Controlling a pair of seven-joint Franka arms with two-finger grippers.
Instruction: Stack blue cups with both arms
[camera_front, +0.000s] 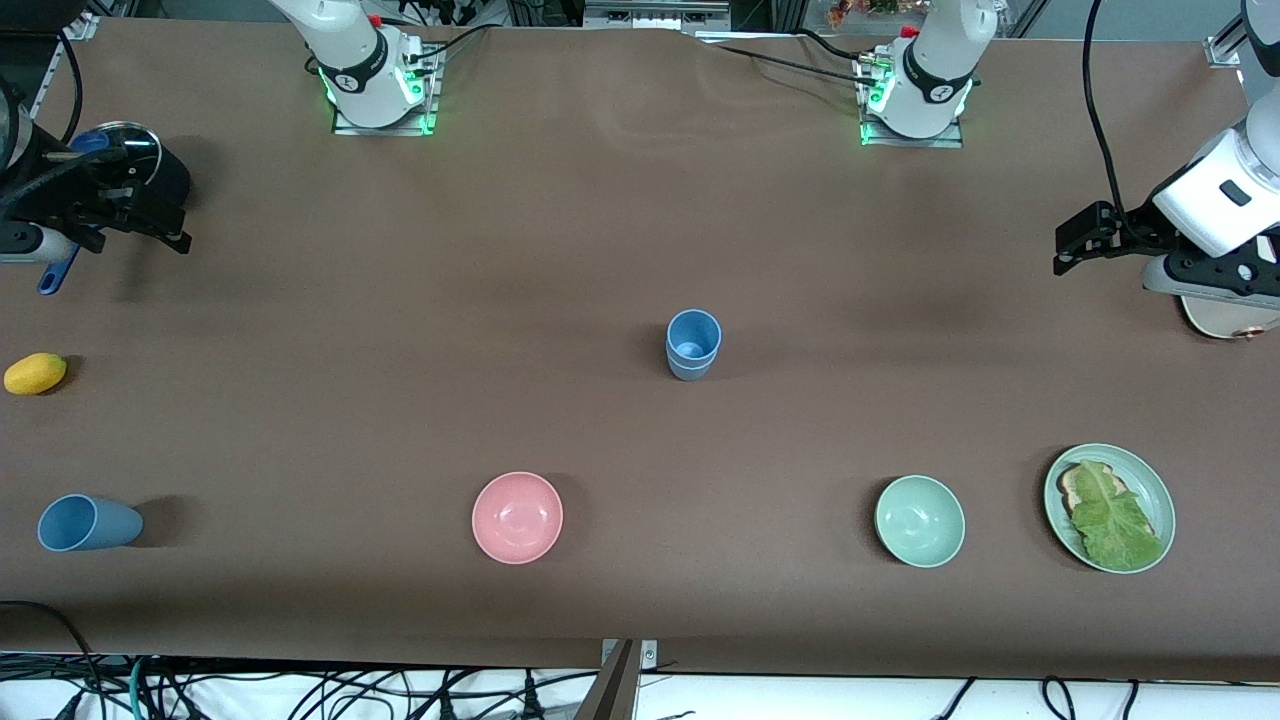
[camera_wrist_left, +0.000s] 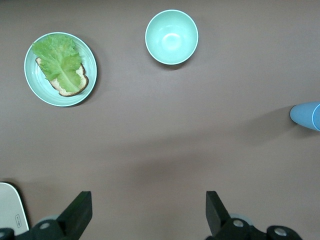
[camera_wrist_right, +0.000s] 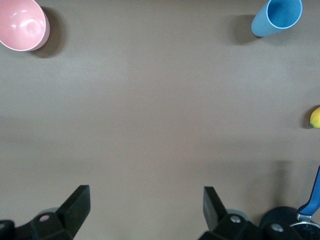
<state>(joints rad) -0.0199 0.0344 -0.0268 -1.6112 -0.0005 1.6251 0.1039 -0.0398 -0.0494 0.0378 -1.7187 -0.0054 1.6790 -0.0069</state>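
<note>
Two blue cups (camera_front: 693, 345) stand nested one in the other at the middle of the table; their edge shows in the left wrist view (camera_wrist_left: 306, 116). A third blue cup (camera_front: 88, 523) sits near the front camera at the right arm's end; I cannot tell whether it is upright. It also shows in the right wrist view (camera_wrist_right: 276, 17). My left gripper (camera_front: 1072, 240) is open and empty over bare table at the left arm's end (camera_wrist_left: 148, 210). My right gripper (camera_front: 165, 225) is open and empty over bare table at the right arm's end (camera_wrist_right: 145, 205).
A pink bowl (camera_front: 517, 517) (camera_wrist_right: 22, 24), a green bowl (camera_front: 920, 520) (camera_wrist_left: 171, 37) and a green plate (camera_front: 1150, 478) (camera_wrist_left: 32, 85) with bread and lettuce stand nearer the front camera. A yellow fruit (camera_front: 35, 373) and a blue-handled utensil (camera_front: 58, 275) lie by the right gripper.
</note>
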